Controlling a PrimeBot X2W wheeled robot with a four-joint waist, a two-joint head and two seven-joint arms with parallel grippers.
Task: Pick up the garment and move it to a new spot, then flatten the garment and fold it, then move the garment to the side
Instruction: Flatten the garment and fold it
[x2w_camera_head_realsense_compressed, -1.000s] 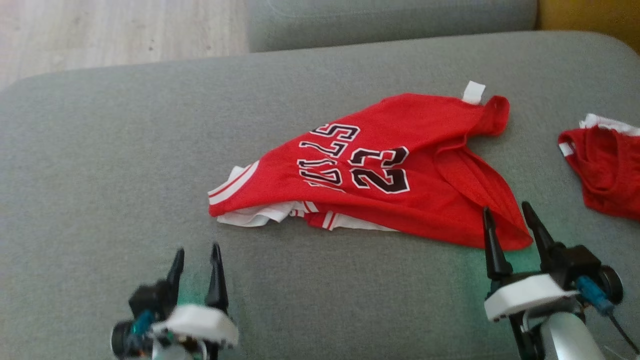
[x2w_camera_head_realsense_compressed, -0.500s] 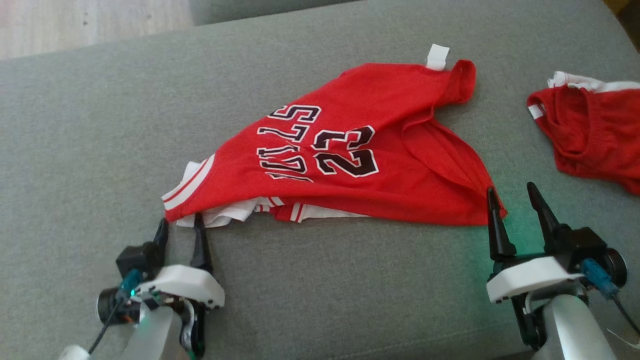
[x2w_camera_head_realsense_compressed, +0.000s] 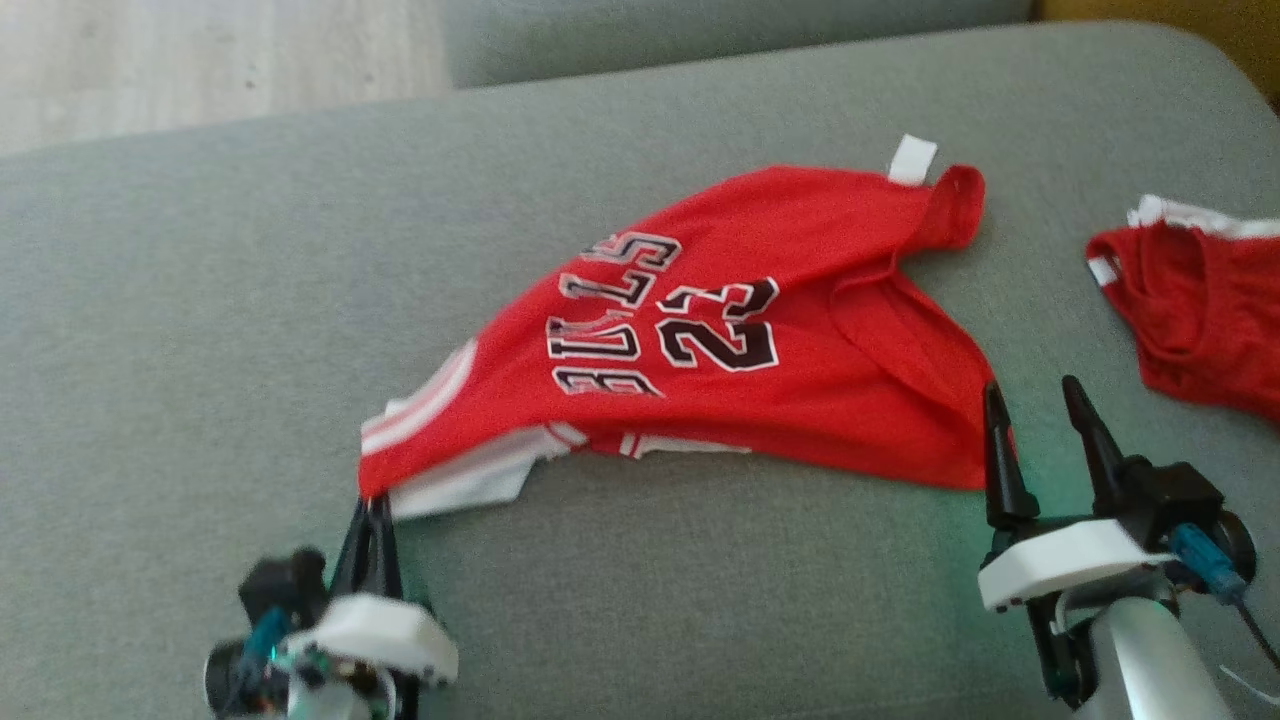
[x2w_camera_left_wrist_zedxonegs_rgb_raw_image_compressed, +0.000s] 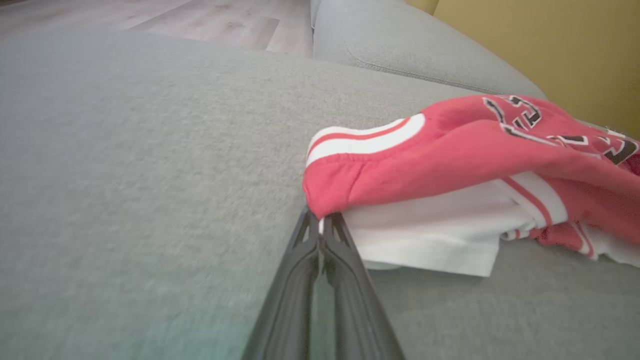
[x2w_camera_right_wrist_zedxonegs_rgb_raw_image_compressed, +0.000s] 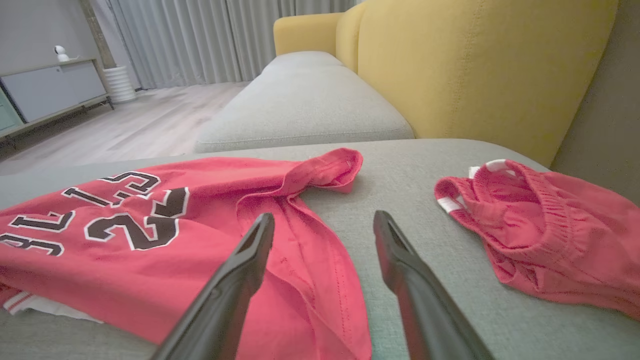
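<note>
Red jersey (x2w_camera_head_realsense_compressed: 830, 400), white stripes, black lettering; grey cushion (x2w_camera_head_realsense_compressed: 200, 300)

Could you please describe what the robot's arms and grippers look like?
Both the left gripper and right gripper have two long, tapering black fingers on a white housing, with a black block alongside carrying a teal-blue connector. A thin dark cable trails from the right one, whose forearm is pale silver.

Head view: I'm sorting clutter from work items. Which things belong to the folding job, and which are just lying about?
Job: red jersey; left gripper, jaws shut on its corner; right gripper, jaws open.
Lying about: second red garment.
</note>
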